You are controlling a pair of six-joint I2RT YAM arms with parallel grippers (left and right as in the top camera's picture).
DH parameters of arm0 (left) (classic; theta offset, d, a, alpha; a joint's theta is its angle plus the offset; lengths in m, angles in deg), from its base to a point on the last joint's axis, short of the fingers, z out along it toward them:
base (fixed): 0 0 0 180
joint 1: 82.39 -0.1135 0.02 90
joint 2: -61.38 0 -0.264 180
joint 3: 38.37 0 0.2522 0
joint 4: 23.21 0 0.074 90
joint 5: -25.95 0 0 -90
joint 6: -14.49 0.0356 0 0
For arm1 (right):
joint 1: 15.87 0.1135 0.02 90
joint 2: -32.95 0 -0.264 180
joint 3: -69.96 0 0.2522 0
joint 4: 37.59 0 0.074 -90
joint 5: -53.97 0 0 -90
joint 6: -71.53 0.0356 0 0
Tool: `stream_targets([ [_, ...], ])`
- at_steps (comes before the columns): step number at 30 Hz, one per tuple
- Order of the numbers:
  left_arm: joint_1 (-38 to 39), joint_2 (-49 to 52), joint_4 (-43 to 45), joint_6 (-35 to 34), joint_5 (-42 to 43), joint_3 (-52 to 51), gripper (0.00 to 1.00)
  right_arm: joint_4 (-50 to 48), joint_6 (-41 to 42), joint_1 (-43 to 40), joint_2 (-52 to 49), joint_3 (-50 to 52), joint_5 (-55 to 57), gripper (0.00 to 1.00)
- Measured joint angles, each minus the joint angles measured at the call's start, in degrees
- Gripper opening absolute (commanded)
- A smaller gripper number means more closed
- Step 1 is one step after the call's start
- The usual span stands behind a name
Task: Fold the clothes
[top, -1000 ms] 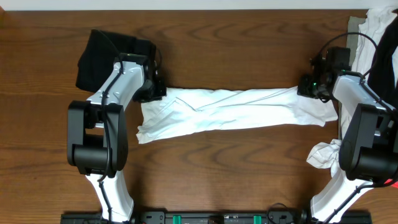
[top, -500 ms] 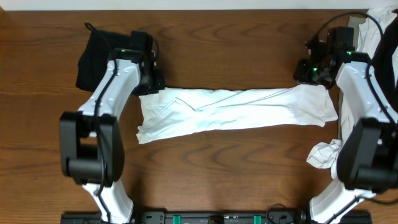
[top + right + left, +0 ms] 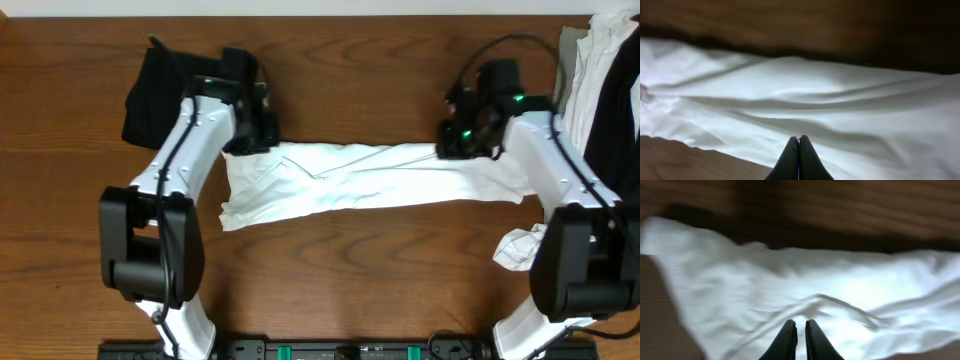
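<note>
Across the middle of the tabletop (image 3: 350, 300) your white T-shirt (image 3: 370, 182) lies gathered into a long, rumpled band running left to right. Expect it to be light and limp and to drag or slump when lifted, so pinch it at both ends of its far edge together. A black garment (image 3: 150, 85) sits at the far left corner. Your left gripper (image 3: 800, 325) is closed but for a sliver and holds nothing visible above the shirt's far-left part. Your right gripper (image 3: 799, 139) is closed tight and empty over the far edge, rightward.
</note>
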Motion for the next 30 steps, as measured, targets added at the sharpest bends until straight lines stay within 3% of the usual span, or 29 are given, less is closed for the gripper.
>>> stream_targets([
  [6,4.72,0.59,-1.05,-0.02,0.7,0.0,0.11,-4.31,-0.02,2.84,-0.11,5.79,-0.42,0.02],
  [15,5.09,5.92,-1.05,-0.24,0.04,-0.02,0.11,-7.26,0.02,2.82,-0.11,11.13,3.19,0.07],
  [21,5.11,11.19,-1.27,-0.28,-1.51,-0.04,0.07,-6.95,0.0,2.82,-0.11,11.76,9.73,0.09],
  [30,4.92,11.23,-2.36,-1.16,-6.19,0.07,0.06,-4.33,0.37,1.68,-0.11,11.78,20.74,0.1],
])
